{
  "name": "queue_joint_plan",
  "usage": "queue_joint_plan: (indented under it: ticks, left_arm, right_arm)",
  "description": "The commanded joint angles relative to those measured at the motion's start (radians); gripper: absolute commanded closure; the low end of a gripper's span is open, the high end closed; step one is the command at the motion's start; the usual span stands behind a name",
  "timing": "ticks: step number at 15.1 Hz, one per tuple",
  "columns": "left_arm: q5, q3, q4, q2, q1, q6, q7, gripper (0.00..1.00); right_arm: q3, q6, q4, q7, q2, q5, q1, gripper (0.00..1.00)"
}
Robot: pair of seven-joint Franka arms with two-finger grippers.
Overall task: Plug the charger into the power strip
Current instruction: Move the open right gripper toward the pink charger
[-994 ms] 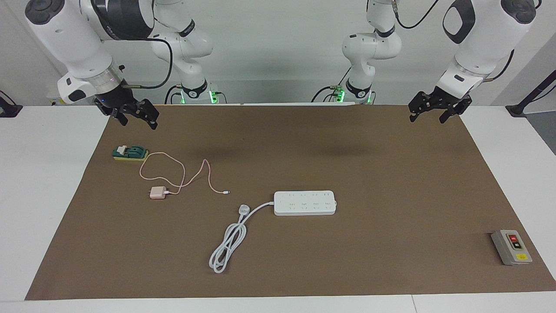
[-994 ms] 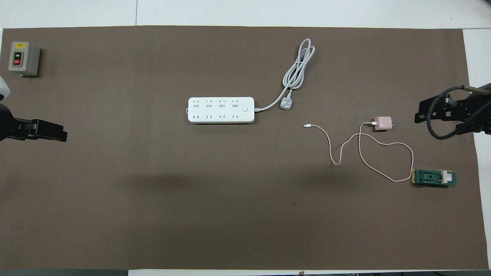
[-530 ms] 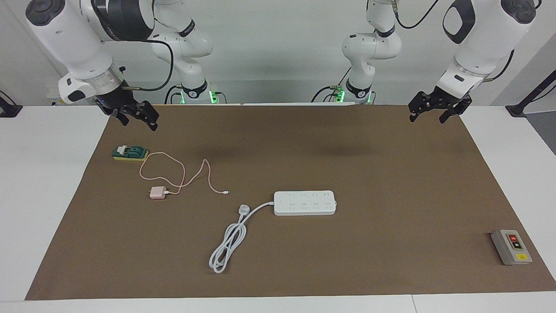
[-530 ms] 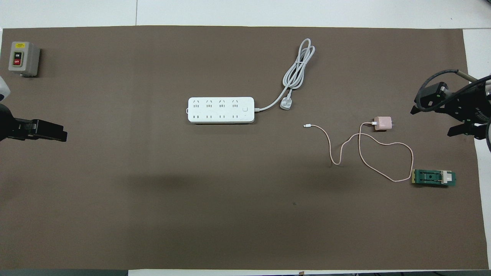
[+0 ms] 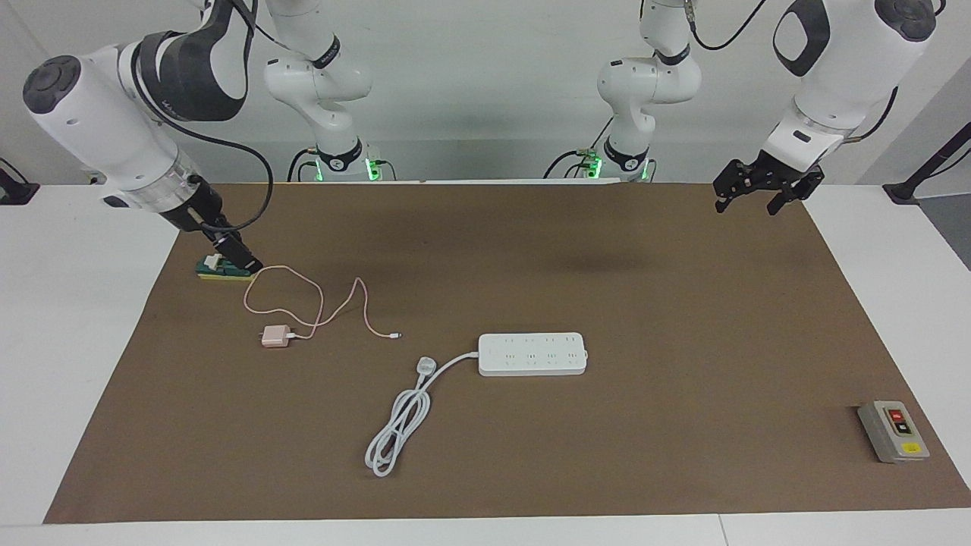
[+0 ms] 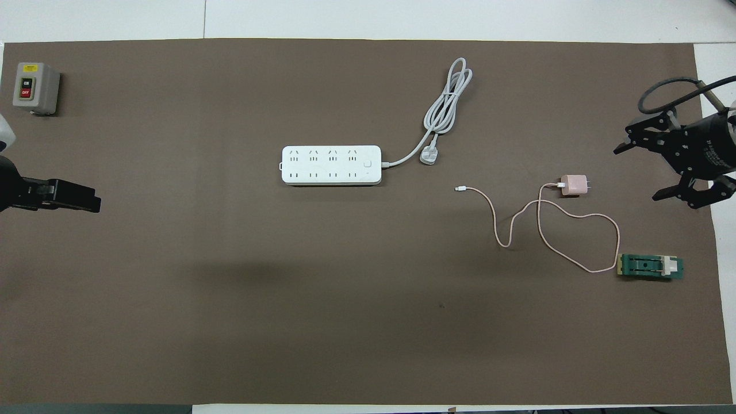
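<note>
A wide brown mat [image 6: 230, 322] covers most of the white counter [image 5: 76, 318]. On it, at the right arm's end, a small green and yellow block with a white piece [image 6: 651, 267] lies nearer to the robots than the small pale pink cube-shaped charger [image 6: 574, 186]. The charger's thin pink cable [image 6: 598, 216] loops past that block, touching or nearly touching its end, then winds back to a small white connector [image 6: 459, 188] lying free on the mat, between the charger and the long flat white power strip [image 6: 331, 165]. A grey box with a red and black switch and a yellow label [image 6: 34, 87] sits at the left arm's end, well apart from everything else.

The charger's metal prongs point toward the right arm's end of the counter, away from the power strip, and its cable leaves the face turned toward the strip. The strip lies near the middle of the mat, sockets up, its long axis running along the counter's length. Its thick white cord [image 6: 445, 103] leaves the end toward the charger and is bundled farther from the robots, with the white plug [image 6: 428, 155] just beside that end.

The right gripper [image 6: 650, 169] is spread open and holds nothing, over the mat's edge beside the charger. The left gripper [image 5: 747, 199] waits, released, over the mat's other end.
</note>
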Motion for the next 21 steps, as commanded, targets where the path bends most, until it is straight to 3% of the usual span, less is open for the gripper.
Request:
queue_joint_plan:
  ticks: [1, 7, 12, 16, 21]
  left_arm:
    - [-0.016, 0.008, -0.031, -0.027, -0.004, 0.017, 0.008, 0.00]
    - [-0.016, 0.008, -0.031, -0.027, -0.004, 0.017, 0.008, 0.00]
    - [-0.016, 0.008, -0.031, -0.027, -0.004, 0.017, 0.008, 0.00]
    - [-0.016, 0.007, -0.031, -0.027, -0.006, 0.009, 0.008, 0.00]
    - [-0.016, 0.005, -0.040, -0.030, -0.009, 0.018, -0.021, 0.00]
  right_arm:
    - [0.001, 0.014, 0.005, 0.033, 0.037, 0.074, -0.044, 0.00]
    - [-0.001, 0.043, -0.005, 0.234, 0.095, 0.224, -0.082, 0.00]
    - [-0.001, 0.092, -0.010, 0.537, 0.147, 0.290, -0.096, 0.00]
    - [0.001, 0.097, -0.010, 0.521, 0.216, 0.320, -0.143, 0.00]
    - [0.001, 0.110, -0.013, 0.360, 0.293, 0.364, -0.165, 0.00]
